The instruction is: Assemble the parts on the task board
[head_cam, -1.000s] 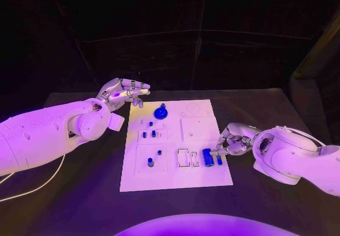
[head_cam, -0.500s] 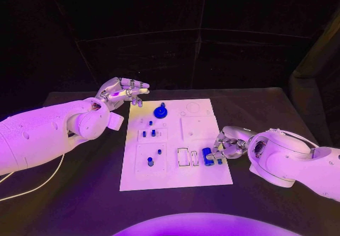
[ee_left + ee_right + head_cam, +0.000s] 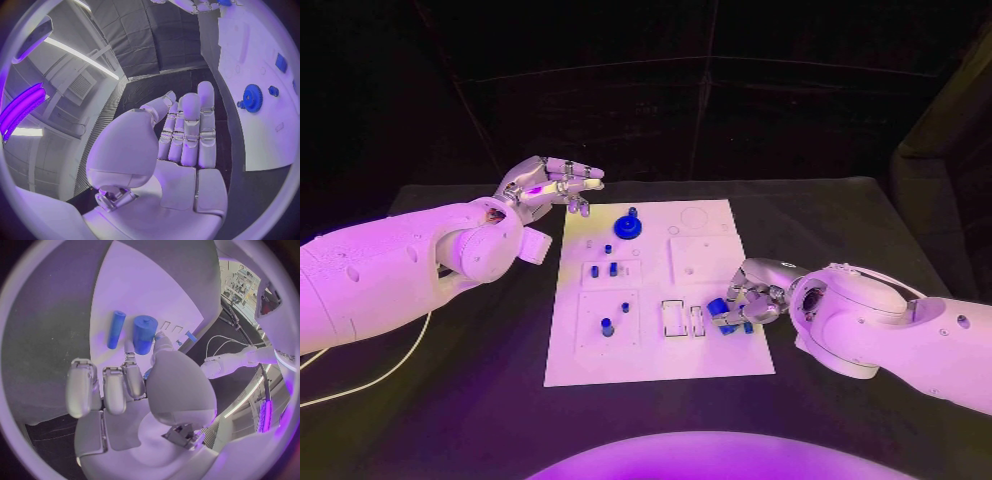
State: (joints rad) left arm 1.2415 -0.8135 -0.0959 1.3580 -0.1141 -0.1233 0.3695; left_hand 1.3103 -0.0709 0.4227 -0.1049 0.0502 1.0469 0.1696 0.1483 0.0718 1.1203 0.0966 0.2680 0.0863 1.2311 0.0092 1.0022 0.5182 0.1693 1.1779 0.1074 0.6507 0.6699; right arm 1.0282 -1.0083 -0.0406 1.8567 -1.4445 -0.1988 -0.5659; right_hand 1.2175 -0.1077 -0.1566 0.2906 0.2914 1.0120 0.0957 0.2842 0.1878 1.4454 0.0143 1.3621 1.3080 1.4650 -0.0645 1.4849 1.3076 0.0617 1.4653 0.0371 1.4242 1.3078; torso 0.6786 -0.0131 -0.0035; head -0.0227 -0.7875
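1. Far left, my left hand [image 3: 548, 186] hangs above the table [image 3: 473, 330] just off the far-left corner of the white board [image 3: 661, 365]; its fingers are loosely spread and it holds nothing; I judge it is parked there to stay out of the way of the work on the other side.
2. On the board's far-left part the gear [image 3: 627, 228] stands in its seat; nearer me several small blue pegs [image 3: 606, 325] stand in the left column, apparently seated already.
3. Toward the near middle sit two slim outlined slots [image 3: 684, 319], both showing white; I take them to be waiting for the pieces lying to their right.
4. Just right of the slots, the thick cylinder [image 3: 144, 334] and the thin rod [image 3: 115, 329] lie side by side near the board's right edge.
5. My right hand [image 3: 751, 292] is over that edge with fingers curled; the thumb and one fingertip touch the cylinder's end; I judge it a pinch forming, though I cannot tell whether the piece is truly gripped or lifted.
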